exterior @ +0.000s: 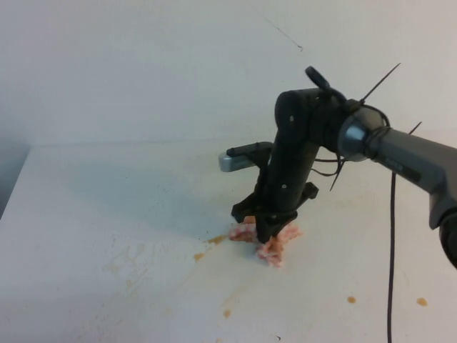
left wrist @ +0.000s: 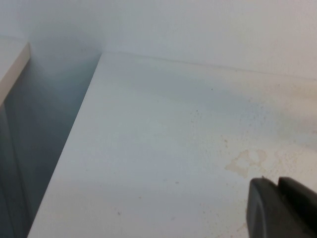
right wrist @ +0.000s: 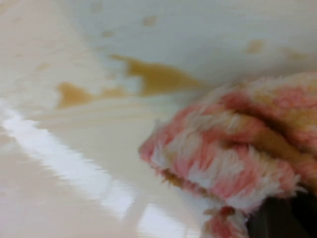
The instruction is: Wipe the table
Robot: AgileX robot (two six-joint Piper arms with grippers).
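High view: the right gripper [exterior: 265, 230] is pinching a pink-and-white cloth [exterior: 277, 246] tight and pressing it onto the white table [exterior: 100, 207], just beside a brown spill [exterior: 216, 239], apparently so the fluffy wad can be dragged across the stain. More brown spots [exterior: 351, 299] are dotting the surface nearer the robot. The left gripper [left wrist: 278, 198] is hanging over bare tabletop, seemingly parked; whether it is open or closed cannot be told.

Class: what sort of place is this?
Probably a robot lab: bare white table, brown spills, right gripper mid-table shut on a pink cloth, left gripper over the table's left side.
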